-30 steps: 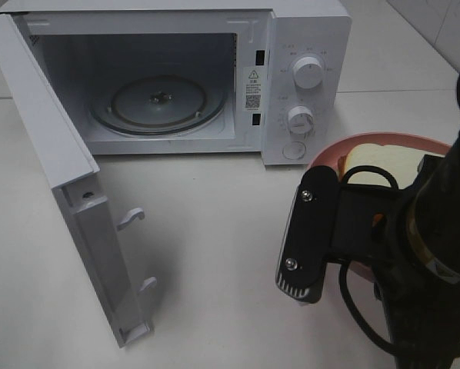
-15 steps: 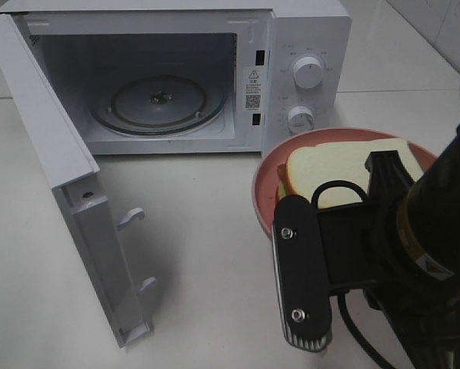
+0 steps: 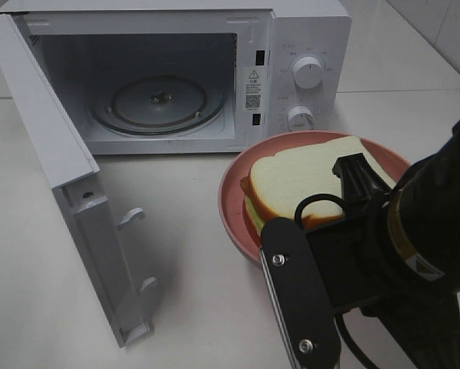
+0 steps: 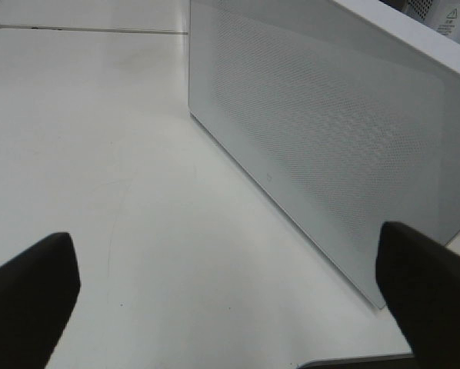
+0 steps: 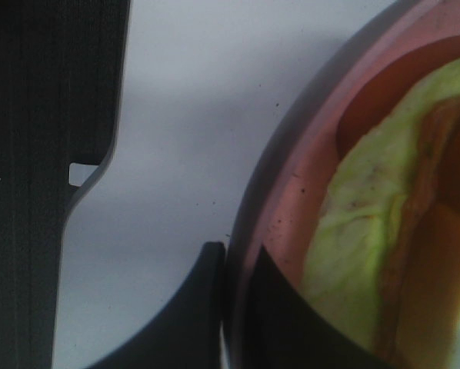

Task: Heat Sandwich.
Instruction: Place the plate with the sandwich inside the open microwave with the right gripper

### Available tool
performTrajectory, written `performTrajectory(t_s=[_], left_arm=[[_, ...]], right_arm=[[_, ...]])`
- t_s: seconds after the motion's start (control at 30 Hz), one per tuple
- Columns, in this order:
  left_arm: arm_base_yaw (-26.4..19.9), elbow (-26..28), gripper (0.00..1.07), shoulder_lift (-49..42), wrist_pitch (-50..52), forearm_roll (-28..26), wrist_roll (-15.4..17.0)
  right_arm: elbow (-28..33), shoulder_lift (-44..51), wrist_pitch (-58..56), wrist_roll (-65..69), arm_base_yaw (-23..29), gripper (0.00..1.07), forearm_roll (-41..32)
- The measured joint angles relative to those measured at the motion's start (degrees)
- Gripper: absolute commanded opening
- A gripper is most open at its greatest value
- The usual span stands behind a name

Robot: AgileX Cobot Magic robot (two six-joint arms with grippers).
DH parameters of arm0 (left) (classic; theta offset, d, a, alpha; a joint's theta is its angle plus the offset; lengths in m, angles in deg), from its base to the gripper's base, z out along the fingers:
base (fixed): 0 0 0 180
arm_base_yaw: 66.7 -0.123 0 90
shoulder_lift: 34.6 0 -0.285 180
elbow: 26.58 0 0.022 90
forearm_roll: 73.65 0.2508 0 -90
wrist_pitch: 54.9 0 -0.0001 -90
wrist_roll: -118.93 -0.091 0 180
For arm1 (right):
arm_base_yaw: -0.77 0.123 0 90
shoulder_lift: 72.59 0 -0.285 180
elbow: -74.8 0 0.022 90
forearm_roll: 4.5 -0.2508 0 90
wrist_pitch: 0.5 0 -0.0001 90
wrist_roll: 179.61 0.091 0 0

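**A:** Since a second ago we see the pink plate [image 3: 228, 201] has come out from behind the right arm. It has slid from beside the knobs [image 3: 307, 73] toward the left side of the high view, and much more of the sandwich [image 3: 299, 178] now shows.

**B:** We agree. How is the right gripper [image 5: 231, 304] holding?

**A:** It is clamped on the plate. In the wrist view its two dark fingers [image 5: 199, 307] pinch the rim from either side, one outside and one inside.

**B:** And where is the sandwich from that hand?

**A:** It lies on the plate just past the fingertips, with the green filling toward the gripped edge and the white bread on top. We cannot tell whether the plate is clear of the table [image 3: 191, 300] or resting on it.

**B:** What lies past the plate?

**A:** We see the microwave [image 3: 307, 31] beyond the hand, toward the left arm's side. Its door [image 3: 61, 169] is swung wide and the glass turntable [image 3: 157, 104] is bare inside. The plate is outside the cavity, near its front.

**B:** And the left gripper [image 4: 230, 307]?

**A:** Its fingers are spread wide with nothing between them. The outer face of the door stands ahead of it, apart from both fingertips.
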Motion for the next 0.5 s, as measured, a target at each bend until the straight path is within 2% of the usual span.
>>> performTrajectory(t_s=[0.23, 0.5], left_arm=[[0.0, 0.0, 0.98, 0.0, 0.0, 0.0, 0.0], [0.0, 0.0, 0.98, 0.0, 0.0, 0.0, 0.0]], right_arm=[[0.0, 0.0, 3.38, -4.13, -1.15, 0.0, -0.4], [0.0, 0.0, 7.28, -19.19, -8.82, 0.0, -2.23]])
